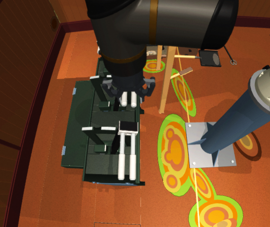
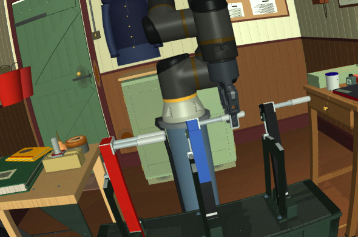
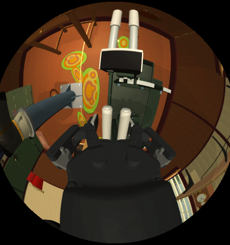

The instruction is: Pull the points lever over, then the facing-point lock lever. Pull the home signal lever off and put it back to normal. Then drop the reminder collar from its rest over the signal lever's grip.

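The blue lever (image 2: 198, 148) stands between the red lever (image 2: 119, 178) and the black lever (image 2: 273, 138) on the dark green frame (image 1: 105, 132), and my gripper (image 2: 234, 117) straddles the white twin grips (image 3: 116, 122) at the end of its handle. The gripper is open and holds nothing. The black lever's grips (image 1: 127, 166) lie nearer the frame's front edge, under its black head (image 1: 128, 126). The red lever's handle (image 2: 138, 141) points toward the arm's pedestal. On the table to the left a small grey post stands on a tan block (image 2: 62, 158); the collar is not clear to me.
Behind the levers rise the arm's blue pedestal (image 2: 194, 163), a pale green cabinet (image 2: 142, 126) and a green door (image 2: 54, 66). A wooden table (image 2: 45, 181) stands left, a desk (image 2: 336, 102) right. A table leg (image 1: 166, 80) stands beside the frame.
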`<action>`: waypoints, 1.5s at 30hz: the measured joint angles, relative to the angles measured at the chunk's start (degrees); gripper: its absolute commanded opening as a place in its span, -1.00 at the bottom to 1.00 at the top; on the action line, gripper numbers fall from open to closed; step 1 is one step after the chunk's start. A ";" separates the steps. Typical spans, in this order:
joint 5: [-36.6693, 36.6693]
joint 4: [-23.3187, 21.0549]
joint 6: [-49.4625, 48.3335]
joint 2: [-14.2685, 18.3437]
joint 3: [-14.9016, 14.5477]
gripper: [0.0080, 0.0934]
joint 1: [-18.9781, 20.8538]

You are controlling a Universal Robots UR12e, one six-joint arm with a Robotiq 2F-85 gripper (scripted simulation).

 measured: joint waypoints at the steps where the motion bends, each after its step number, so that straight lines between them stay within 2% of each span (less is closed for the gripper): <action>1: 0.00 0.00 0.00 0.00 0.00 0.22 0.00; 43: 0.15 0.91 -0.18 0.13 -0.37 0.22 -0.07; 45: 0.15 0.90 -0.18 0.13 -0.37 0.31 -0.07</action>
